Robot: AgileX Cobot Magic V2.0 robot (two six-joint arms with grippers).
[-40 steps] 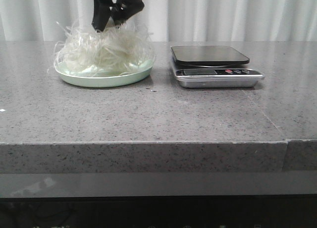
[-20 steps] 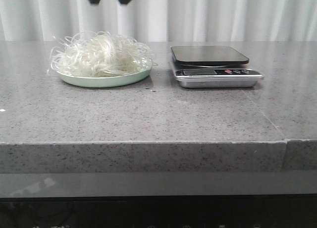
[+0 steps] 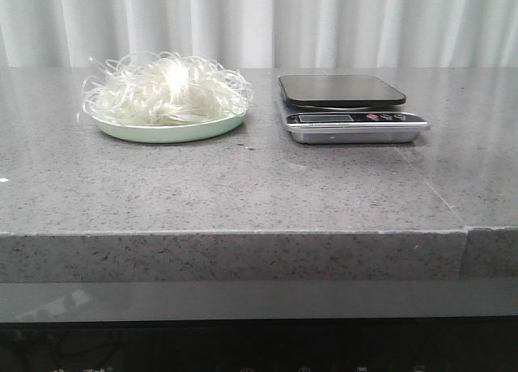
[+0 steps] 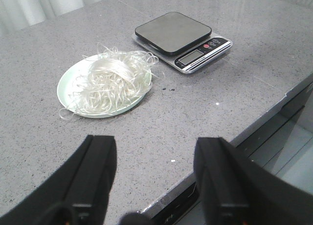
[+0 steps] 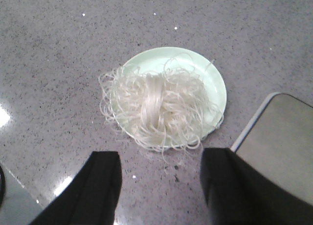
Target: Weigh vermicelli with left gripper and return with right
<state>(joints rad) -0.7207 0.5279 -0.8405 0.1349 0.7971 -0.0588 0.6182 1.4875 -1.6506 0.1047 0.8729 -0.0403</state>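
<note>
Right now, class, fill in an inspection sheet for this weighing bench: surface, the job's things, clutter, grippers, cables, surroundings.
Surface: grey speckled stone table, with a few small dark specks near the plate.
Job's things: vermicelli heaped on the pale green plate, some strands hanging over its rim; the kitchen scale stands beside it with its platform bare.
Clutter: nothing seen.
Grippers: left gripper open, holding nothing, away from the plate; right gripper open, holding nothing, above the plate's edge. Neither shows in the front view.
Cables: nothing seen.
Surroundings: white curtain behind the table; a dark space below its front edge.
</note>
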